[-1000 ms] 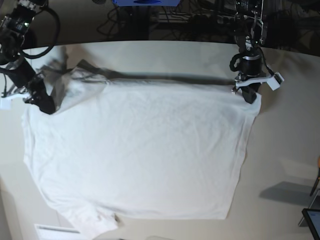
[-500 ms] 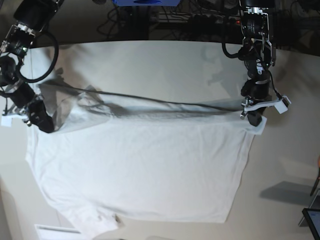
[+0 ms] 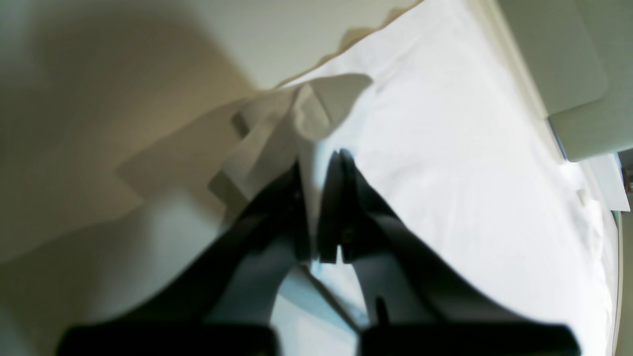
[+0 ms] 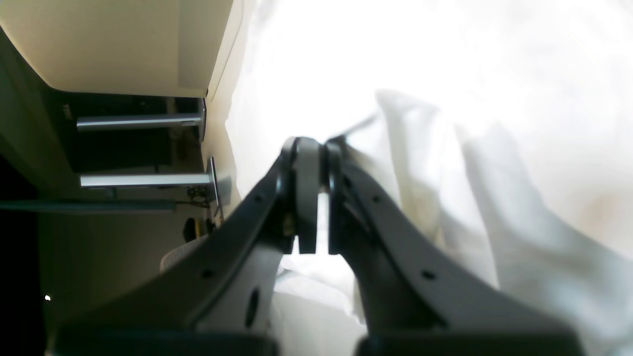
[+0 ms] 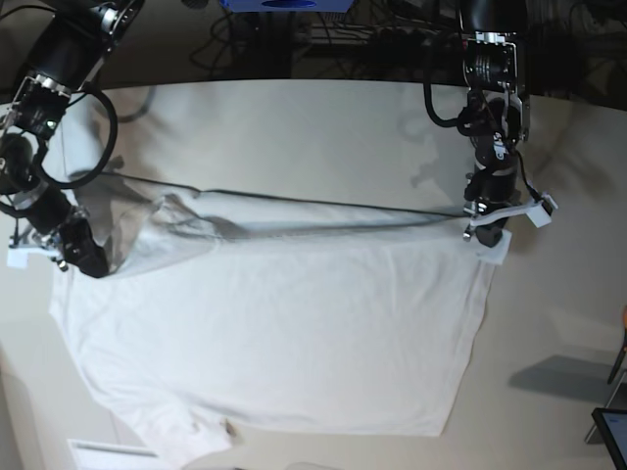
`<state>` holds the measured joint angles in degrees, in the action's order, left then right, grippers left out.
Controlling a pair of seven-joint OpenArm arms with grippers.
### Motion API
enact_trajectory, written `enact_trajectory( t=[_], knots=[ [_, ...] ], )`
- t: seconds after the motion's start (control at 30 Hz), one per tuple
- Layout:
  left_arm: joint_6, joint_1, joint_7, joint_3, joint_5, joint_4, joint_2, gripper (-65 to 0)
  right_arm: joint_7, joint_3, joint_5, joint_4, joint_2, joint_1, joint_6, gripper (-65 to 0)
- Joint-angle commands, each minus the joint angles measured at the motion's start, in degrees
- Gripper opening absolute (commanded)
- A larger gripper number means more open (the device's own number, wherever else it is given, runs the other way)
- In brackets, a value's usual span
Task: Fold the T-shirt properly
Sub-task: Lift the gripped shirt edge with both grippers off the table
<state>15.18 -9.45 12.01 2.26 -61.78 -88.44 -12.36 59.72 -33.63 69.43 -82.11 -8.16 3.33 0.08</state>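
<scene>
Both grippers, left [image 5: 487, 235] and right [image 5: 90, 264], pinch the shirt's [image 5: 284, 323] far edge, its body spreading toward six o'clock.

Wrist views blurred, T-shirt [image 4: 445, 59] blown out white; base view sharper — soft shadows on tabletop [image 5: 294, 127].

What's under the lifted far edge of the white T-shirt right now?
Under the raised edge of the wrinkled white cotton T-shirt, stretched between the left gripper and right gripper, a shaded strip of its own cloth shows, along with its shadow on the smooth off-white tabletop. Beneath the flat part, everything is covered.
</scene>
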Motion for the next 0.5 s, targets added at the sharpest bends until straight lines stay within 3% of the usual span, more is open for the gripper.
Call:
enact_trajectory(
  t=[0.0,0.47],
  knots=[
    [-0.6,1.8,-1.9,0.3,0.2,-0.7,-0.6,-65.0,-1.0,-0.2,1.5,-0.7,-0.8,1.7,0.6,-64.9],
    [-0.6,10.5,-1.9,-0.5,0.2,7.5,1.2,-65.0,-1.0,-0.2,-1.0,-0.3,-0.9,2.6,0.6,-64.9]
  ],
)
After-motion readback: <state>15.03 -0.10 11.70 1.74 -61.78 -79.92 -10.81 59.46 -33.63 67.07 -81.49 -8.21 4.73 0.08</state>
